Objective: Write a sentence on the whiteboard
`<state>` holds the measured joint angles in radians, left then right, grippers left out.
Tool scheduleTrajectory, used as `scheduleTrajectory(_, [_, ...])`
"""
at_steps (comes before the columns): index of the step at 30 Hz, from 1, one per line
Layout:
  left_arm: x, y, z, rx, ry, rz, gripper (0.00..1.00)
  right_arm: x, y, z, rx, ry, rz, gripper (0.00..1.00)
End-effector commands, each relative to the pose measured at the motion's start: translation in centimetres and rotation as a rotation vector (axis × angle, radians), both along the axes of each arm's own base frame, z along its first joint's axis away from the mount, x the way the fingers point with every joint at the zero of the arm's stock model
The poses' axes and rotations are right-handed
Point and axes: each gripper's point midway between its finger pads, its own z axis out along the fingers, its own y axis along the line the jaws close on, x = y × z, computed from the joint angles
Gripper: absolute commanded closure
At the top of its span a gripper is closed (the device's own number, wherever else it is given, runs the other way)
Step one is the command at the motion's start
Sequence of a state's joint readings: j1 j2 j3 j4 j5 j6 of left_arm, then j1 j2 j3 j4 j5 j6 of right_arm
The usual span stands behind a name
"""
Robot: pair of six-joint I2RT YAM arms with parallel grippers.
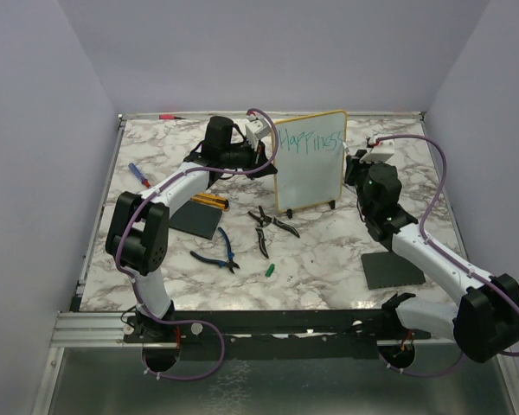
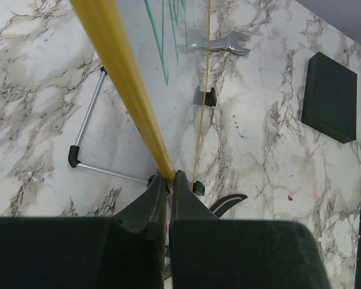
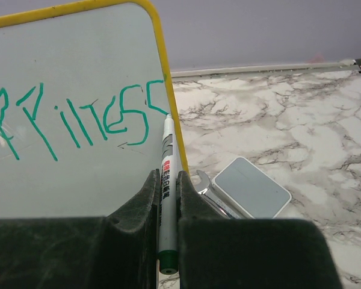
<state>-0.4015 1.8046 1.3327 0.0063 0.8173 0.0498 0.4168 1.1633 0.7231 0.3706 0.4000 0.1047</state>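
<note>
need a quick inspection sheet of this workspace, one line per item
surface: marble-pattern table, tools scattered
job's things: whiteboard upright; sentence reads only "Happiness"
clutter: blue pliers, black cutters, green cap, two dark pads, wrench
grippers: left gripper shut on whiteboard's yellow rim; right gripper shut on marker, tip by the last letter
cables: purple cables loop along both arms
surroundings: plain lilac walls, metal rails around the table, dark floor strip in front

On the whiteboard (image 1: pixel 311 183) one teal handwritten word (image 1: pixel 310 140) is read from the top cam: "Happiness". From the right wrist cam only "ppiness" is seen. On the marker (image 3: pixel 166 180), a red label w/ small print is seen, not legible.
</note>
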Motion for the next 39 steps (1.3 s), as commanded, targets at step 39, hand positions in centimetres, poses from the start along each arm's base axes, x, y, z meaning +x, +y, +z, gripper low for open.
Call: scheduleTrajectory(39, [-0.2,0.2,-0.1,0.018,-0.038,-0.006,1.00,-3.8,-0.1,-0.1,0.042,0.043,0.079,0.99])
